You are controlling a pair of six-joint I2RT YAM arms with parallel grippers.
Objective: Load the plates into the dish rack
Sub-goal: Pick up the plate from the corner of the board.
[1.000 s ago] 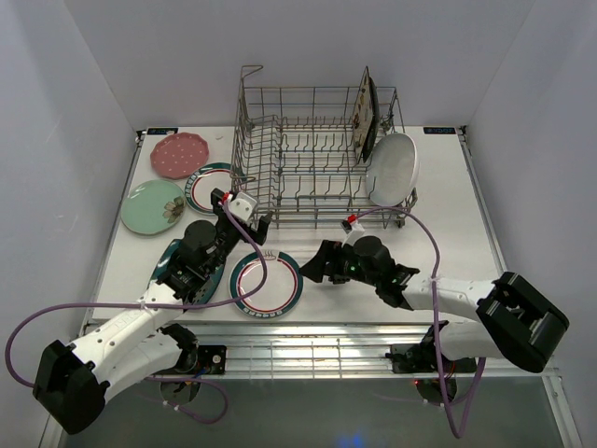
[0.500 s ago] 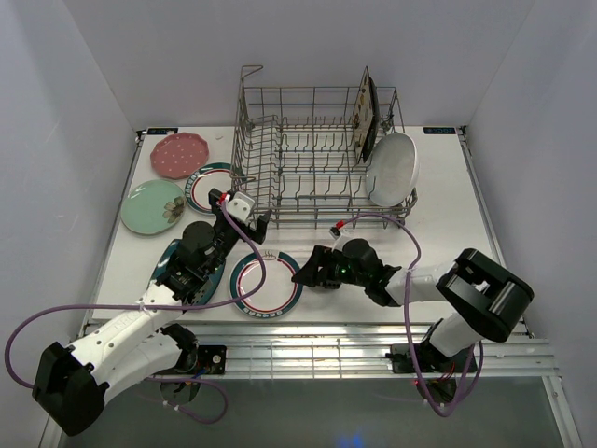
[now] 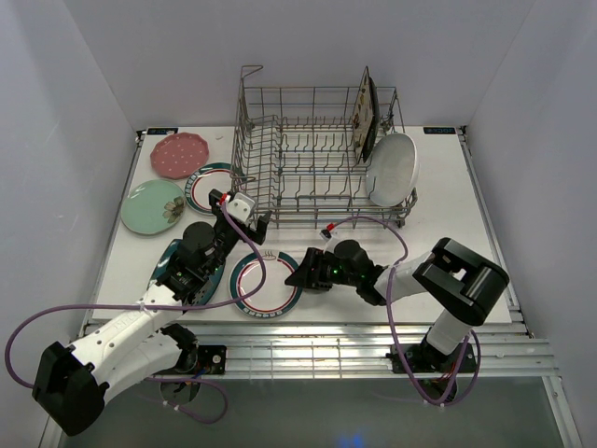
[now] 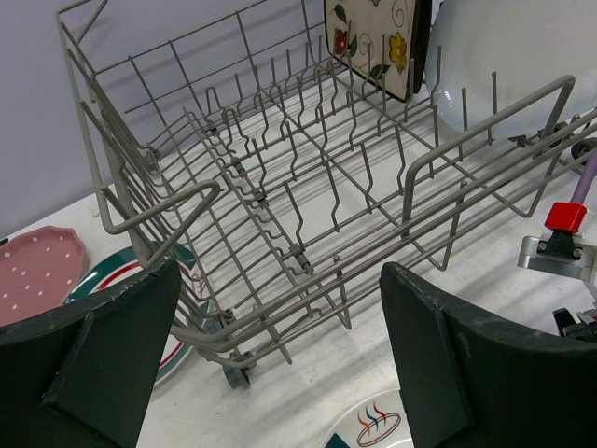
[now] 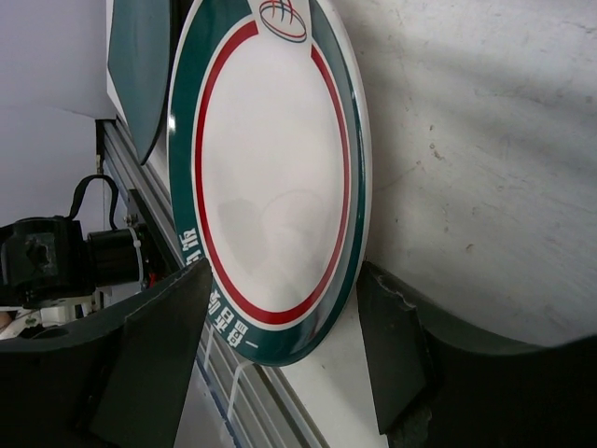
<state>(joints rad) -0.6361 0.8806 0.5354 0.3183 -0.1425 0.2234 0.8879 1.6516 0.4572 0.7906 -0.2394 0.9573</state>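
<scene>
The dish rack (image 3: pixel 317 159) stands at the back middle, with floral square plates (image 3: pixel 366 117) upright at its right end. A white oval plate (image 3: pixel 392 168) leans on its right side. A round plate rimmed in teal and red (image 3: pixel 266 283) lies flat at the front. My right gripper (image 3: pixel 303 273) is low at its right edge; in the right wrist view the right gripper (image 5: pixel 284 280) is open, its fingers either side of that plate's rim (image 5: pixel 280 341). My left gripper (image 3: pixel 241 219) hovers open and empty before the rack's near left corner (image 4: pixel 233 345).
At the left lie a pink dotted plate (image 3: pixel 177 155), a mint green floral plate (image 3: pixel 153 206) and a second teal-and-red rimmed plate (image 3: pixel 207 185). A teal square plate (image 5: pixel 140 65) lies under my left arm. The table's front edge rail (image 3: pixel 308 327) runs just in front of the front plate.
My right gripper has slid left to the front round plate and its jaws have narrowed around the rim. The left arm has not moved.
</scene>
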